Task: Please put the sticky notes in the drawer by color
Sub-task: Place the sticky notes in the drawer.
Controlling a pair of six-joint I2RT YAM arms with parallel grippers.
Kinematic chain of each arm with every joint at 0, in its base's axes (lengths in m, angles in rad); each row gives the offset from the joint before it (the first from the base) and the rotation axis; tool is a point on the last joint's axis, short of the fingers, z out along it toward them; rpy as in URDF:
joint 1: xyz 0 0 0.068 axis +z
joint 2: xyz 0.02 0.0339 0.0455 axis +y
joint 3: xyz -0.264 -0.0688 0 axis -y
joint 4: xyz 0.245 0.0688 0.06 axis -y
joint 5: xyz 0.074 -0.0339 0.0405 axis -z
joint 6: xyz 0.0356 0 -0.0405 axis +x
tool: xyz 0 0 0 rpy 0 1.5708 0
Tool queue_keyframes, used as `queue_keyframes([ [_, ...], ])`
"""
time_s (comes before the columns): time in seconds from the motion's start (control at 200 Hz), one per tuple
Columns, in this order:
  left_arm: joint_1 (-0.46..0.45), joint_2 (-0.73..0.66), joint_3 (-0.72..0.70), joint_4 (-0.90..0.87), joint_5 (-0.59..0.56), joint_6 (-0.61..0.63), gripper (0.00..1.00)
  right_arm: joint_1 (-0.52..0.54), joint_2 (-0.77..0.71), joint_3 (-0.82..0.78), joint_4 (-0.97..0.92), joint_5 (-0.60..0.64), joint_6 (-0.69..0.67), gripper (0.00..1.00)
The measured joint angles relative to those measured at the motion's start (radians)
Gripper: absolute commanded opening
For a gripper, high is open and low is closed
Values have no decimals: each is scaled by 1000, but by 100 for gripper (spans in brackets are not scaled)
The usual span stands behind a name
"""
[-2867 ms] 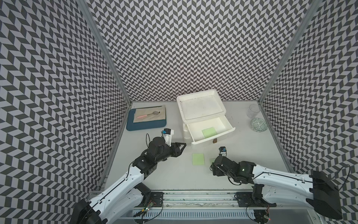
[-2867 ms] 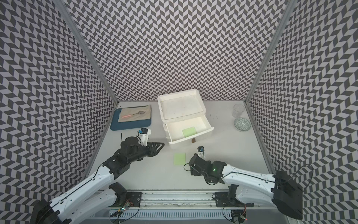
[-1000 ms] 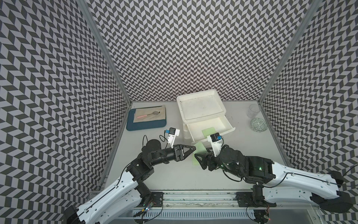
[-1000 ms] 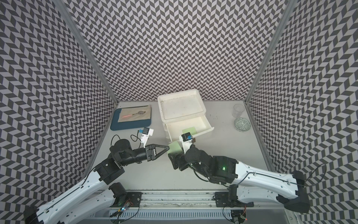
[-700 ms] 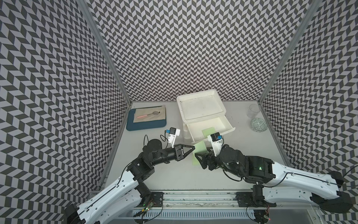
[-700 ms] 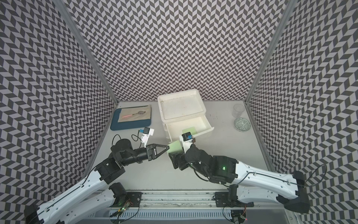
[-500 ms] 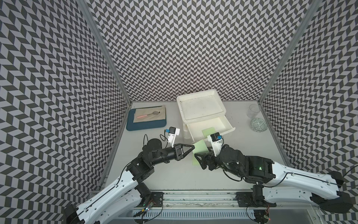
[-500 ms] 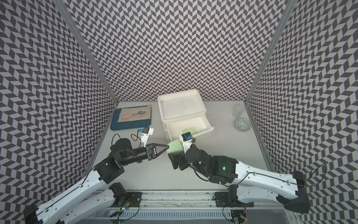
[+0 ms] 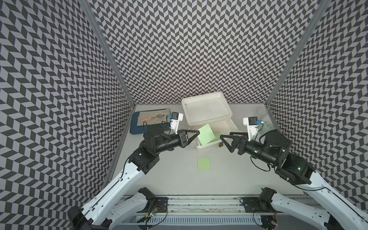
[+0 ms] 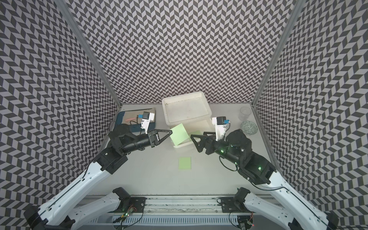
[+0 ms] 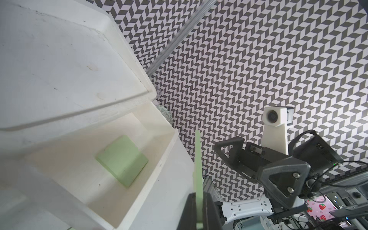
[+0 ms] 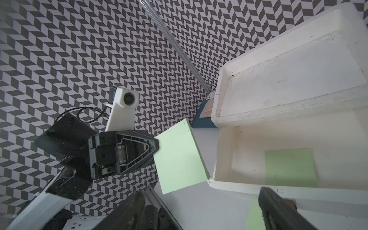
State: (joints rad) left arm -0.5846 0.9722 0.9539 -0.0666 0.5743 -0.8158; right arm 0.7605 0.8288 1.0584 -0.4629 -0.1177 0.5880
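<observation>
Currently the left gripper (image 9: 197, 133) has its jaws fully closed on one edge of a light green sticky note (image 9: 206, 133). This held note stands on edge, seen as a thin strip in the left wrist view, and extends from the jaw tips toward the drawer unit (image 9: 229, 115). Being square, it shows no long axis. Its free corner lies at the front left corner of the pulled-out top drawer (image 9: 233, 125); contact cannot be confirmed. The right gripper (image 9: 226, 137) hangs at the drawer front with jaws wide apart, holding nothing. A second green note (image 12: 289, 167) lies flat inside the drawer, partly covered by the held note in both top views. A third green note (image 9: 204, 163) lies flat on the table (image 9: 229, 179), square to the front edge. The lower drawers are hidden.
</observation>
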Motion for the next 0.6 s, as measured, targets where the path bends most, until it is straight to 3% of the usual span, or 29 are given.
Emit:
queue_keyframes([
  [0.22, 51, 174, 35, 58, 75, -39, 5, -113, 28, -27, 0, -147, -3, 93],
  [0.401, 51, 315, 74, 94, 104, -42, 5, -169, 0, -126, 39, -201, -8, 93],
  [0.601, 42, 378, 106, 98, 77, -27, 5, -200, -31, -217, 44, -214, -12, 93],
])
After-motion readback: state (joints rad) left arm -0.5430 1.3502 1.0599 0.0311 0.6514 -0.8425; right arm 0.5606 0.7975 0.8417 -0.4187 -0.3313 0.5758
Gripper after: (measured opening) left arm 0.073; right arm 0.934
